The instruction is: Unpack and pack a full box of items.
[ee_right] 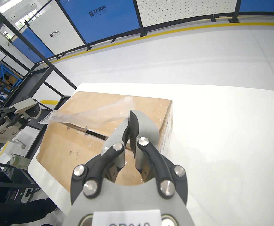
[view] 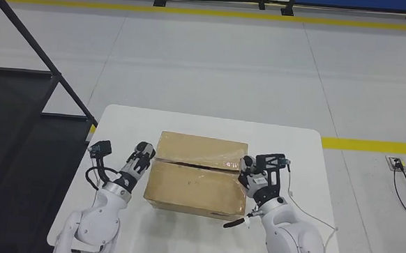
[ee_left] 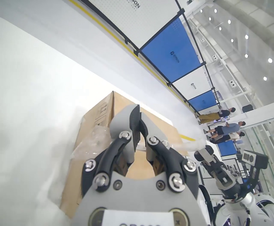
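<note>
The right gripper (ee_right: 130,122) is clenching the end of a clear tape strip (ee_right: 90,113), which is lifting off the cardboard box (view: 196,178) above its centre seam (ee_right: 94,133). The left gripper (ee_left: 138,124) is sitting pinched shut, apparently on nothing, at the box's other end. The box is lying lower-middle in the top view, on the white table (view: 293,142). Unpacking is barely starting, I judge: the flaps are lying closed and gaping slightly, with crinkled tape clinging to the brown card.
</note>
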`<state>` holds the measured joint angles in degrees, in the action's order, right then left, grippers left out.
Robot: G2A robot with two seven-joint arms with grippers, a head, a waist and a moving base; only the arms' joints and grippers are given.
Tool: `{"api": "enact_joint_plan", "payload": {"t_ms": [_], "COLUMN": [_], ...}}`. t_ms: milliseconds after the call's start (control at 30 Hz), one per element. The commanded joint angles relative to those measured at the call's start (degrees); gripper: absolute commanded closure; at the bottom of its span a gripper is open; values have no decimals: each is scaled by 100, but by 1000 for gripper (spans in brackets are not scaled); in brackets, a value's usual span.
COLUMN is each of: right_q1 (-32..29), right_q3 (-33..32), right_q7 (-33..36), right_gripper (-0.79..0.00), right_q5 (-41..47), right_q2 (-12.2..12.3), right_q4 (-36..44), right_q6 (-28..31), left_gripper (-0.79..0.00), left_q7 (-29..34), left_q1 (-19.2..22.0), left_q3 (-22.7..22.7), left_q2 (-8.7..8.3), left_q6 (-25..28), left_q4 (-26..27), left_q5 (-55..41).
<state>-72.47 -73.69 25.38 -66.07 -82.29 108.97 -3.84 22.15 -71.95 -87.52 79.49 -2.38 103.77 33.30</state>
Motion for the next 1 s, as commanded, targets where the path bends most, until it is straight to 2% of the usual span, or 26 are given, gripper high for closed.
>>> {"api": "enact_joint_plan", "payload": {"t_ms": [0, 167, 300, 733, 800, 967], "right_q1": [-12, -30, -33, -18, -21, -69], "right_q3": [6, 10, 18, -8, -17, -48], "right_q7": [4, 39, 55, 30, 37, 19], "right_gripper": [0, 0, 0, 0, -92, -160], "right_q5": [-23, -68, -99, -96, -85, -66], "right_q2": [4, 18, 29, 52, 56, 69], "right_q4": [13, 45, 27, -23, -32, -31], "right_q6": [3, 37, 87, 86, 90, 102], "left_gripper": [0, 0, 0, 0, 0, 0], "left_q7": [292, 891, 967, 842, 816, 780], "left_q1": [174, 500, 627, 349, 318, 266], "left_q3": [16, 155, 278, 279, 281, 250], "left_q2": [-20, -70, -83, -133, -142, -163], "left_q6": [-42, -112, -141, -86, -79, -89], "left_q4": [-85, -370, -583, -449, -446, -462], "left_q5": [30, 319, 431, 208, 218, 148]}}
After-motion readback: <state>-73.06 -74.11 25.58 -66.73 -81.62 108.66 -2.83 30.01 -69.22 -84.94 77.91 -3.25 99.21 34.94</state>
